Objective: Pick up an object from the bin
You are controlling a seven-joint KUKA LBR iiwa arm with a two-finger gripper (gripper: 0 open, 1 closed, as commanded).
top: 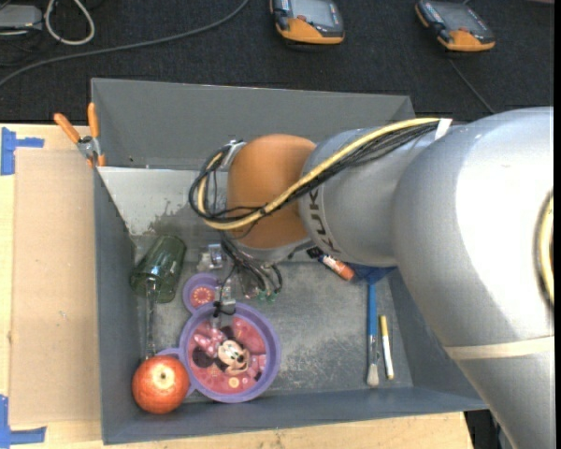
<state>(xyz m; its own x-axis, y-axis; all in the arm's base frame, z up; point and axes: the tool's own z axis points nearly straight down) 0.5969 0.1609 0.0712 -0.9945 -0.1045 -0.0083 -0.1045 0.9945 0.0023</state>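
Purple bowl (pixel 245 365) with a cartoon mouse printed inside sits by the lower edge of the grey bin (pixel 262 110), toward its lower left corner, with a red apple (pixel 160 384) touching its left side. Your pincer (pixel 226 299) hangs below the orange wrist cover (pixel 266 181), over the bowl's upper rim and just beside a small purple disc (pixel 201 295); you cannot tell whether it is wide or narrow, or whether it touches the bowl. A green glass (pixel 159 265) lies tilted near the left wall. Along the right side lie a blue-handled tool (pixel 371 321) and a white stick (pixel 386 344).
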